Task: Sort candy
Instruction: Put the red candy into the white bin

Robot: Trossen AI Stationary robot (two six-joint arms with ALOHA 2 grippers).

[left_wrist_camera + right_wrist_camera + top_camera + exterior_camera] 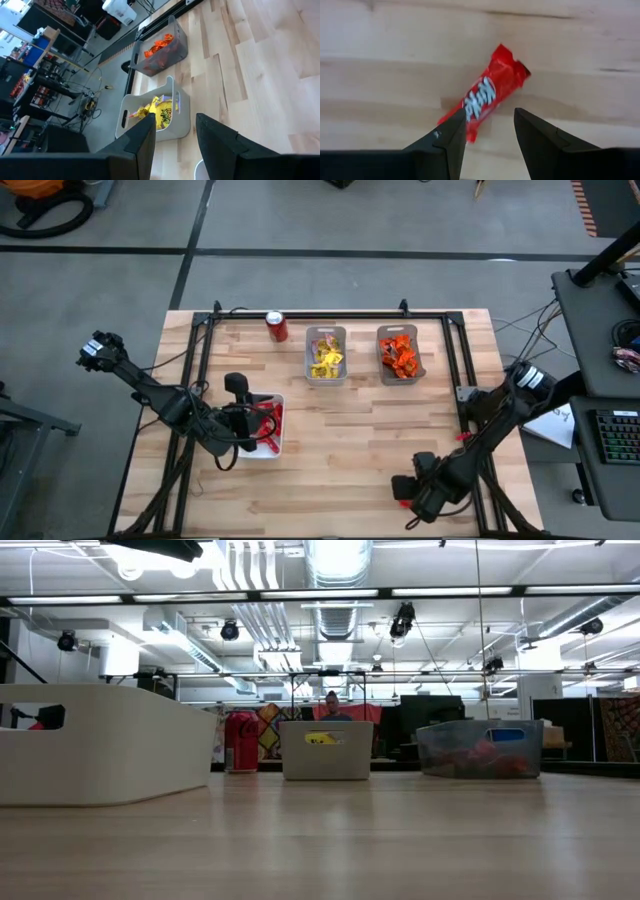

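The right gripper (489,131) hangs low over the near right part of the wooden table (350,440), its two dark fingers (447,140) parted with nothing between them. Just past their tips a red candy packet (485,97) lies flat on the wood, slanted, one end reaching in beside the fingertip — whether the finger touches it cannot be told. From above, this packet shows only as a red speck at the gripper (405,498).

Farther in, on the left side, the left gripper (172,137) hovers over the white tray (278,442), its fingers also apart and empty. Red candy (272,423) lies in that tray, partly hidden by the arm.

Beyond, toward the far edge, two grey bins stand side by side with a gap between them: the middle bin (325,356) holds yellow candy (326,360), and the bin to its right (400,355) holds orange candy (402,354). A red soda can (276,326) stands upright just left of the yellow bin — apart from it.

In the room behind the table, a person (331,706) shows above the middle bin in the low view.
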